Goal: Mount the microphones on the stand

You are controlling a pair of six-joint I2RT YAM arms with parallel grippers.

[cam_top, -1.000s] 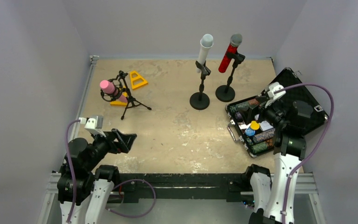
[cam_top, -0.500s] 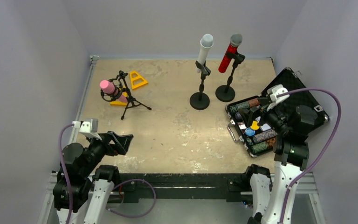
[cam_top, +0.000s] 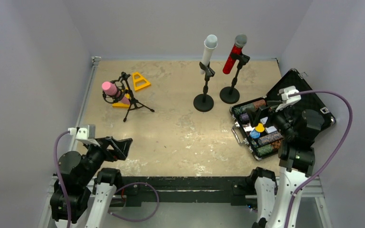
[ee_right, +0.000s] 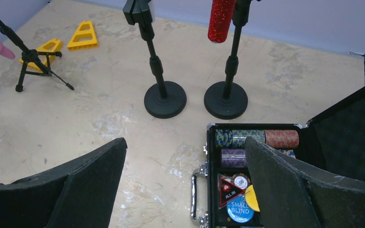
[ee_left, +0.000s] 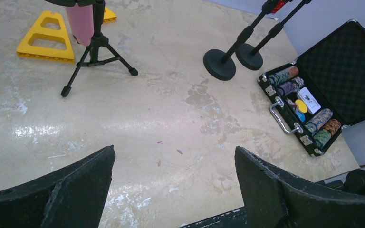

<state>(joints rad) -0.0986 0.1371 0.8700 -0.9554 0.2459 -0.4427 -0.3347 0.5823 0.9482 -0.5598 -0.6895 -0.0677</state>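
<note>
Far centre of the worktop (cam_top: 180, 135): white microphone (cam_top: 208, 52) and glittery red microphone (cam_top: 232, 59), clipped in two round-based stands (cam_top: 203, 102), side by side. Far left: pink microphone (cam_top: 109, 88) in a tripod stand (cam_top: 130, 102), by yellow wedges (cam_top: 142, 87). Right: open chip case (cam_top: 300, 88). Left jaws spread, empty, near left. Right jaws spread, empty, above the case.

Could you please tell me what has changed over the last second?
Both arms drew back toward their bases: the left gripper slid toward the near left corner, the right gripper shifted rightward over the open chip case. Both stayed open and empty. The pink microphone, white microphone and red microphone remain on their stands.
</note>
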